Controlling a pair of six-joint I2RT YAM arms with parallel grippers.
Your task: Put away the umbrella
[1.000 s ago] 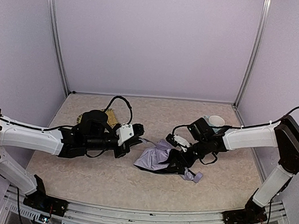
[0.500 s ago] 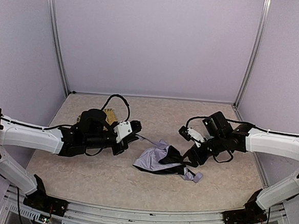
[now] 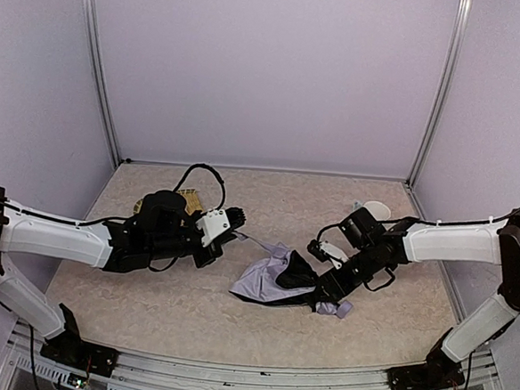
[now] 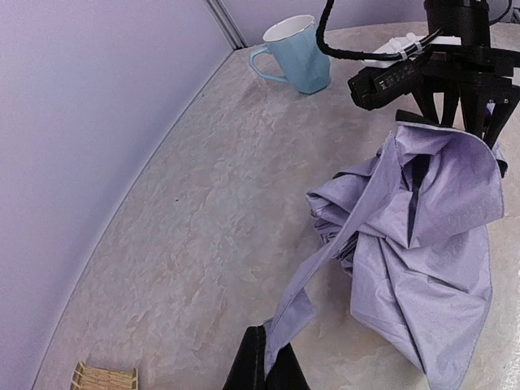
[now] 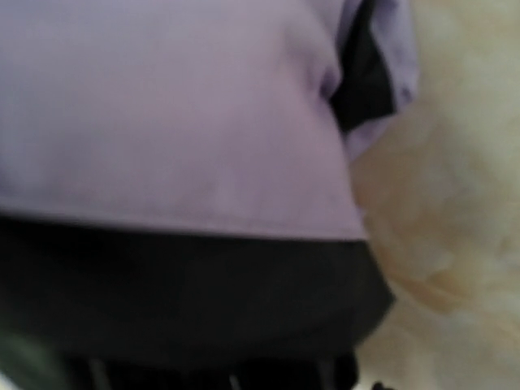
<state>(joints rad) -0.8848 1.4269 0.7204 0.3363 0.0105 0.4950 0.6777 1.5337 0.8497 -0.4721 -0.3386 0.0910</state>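
Lavender-white cloth, limp and crumpled with its black lining showing, the umbrella lies mid-desk between the arms. The left fingers are pinched together on a thin strip of its fabric. The right fingers sit at its other end, and I cannot tell whether they are clamped. This looks like gathering the canopy, which is not yet bundled. The next move calls for a firm hold across soft folds. The desk is marbled beige, with a glossy blue mug and a woven tray well apart.

A pale blue mug stood upright on the beige marbled table, well beyond the right fingers, toward the far corner. A woven straw tray lay to the left of the left fingers, clear of them.
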